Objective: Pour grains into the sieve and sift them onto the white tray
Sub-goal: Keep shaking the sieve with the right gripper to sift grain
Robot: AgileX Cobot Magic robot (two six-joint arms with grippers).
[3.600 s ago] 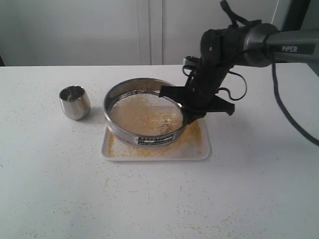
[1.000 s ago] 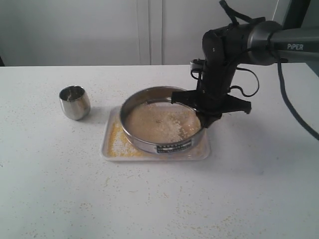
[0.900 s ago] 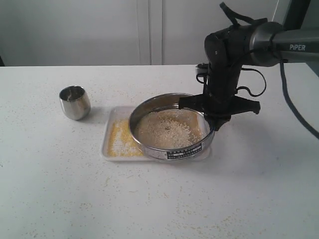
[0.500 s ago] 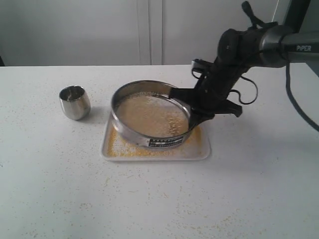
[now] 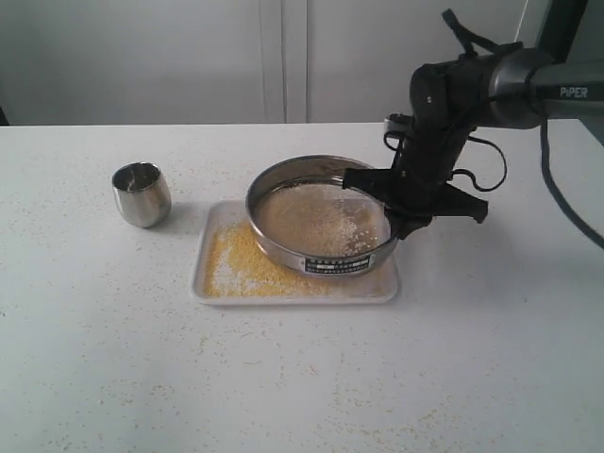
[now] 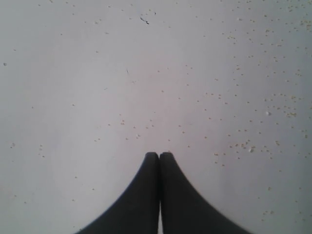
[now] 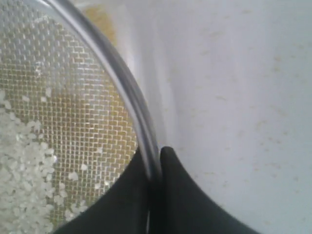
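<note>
The round steel sieve [image 5: 321, 223] hangs slightly tilted over the right part of the white tray [image 5: 219, 288], its label strip facing the camera. My right gripper [image 5: 400, 226] is shut on the sieve's right rim [image 7: 130, 95], one finger inside the ring and one outside. Pale rice-like grains [image 7: 22, 165] lie on the mesh [image 7: 68, 105]. Golden-yellow granules [image 5: 238, 264] cover the tray's left part. My left gripper [image 6: 159, 155] is shut on nothing above bare table speckled with stray granules; it does not show in the exterior view.
A small rounded steel cup [image 5: 142, 193] stands on the white table [image 5: 302, 377] left of the tray. Stray granules dot the table around the tray and near the front edge. A white wall runs behind the table.
The sieve has swung back and forth over the tray in my right gripper; in the last half second it moved right, uncovering the tray's yellow-covered left part. The cup has stayed put.
</note>
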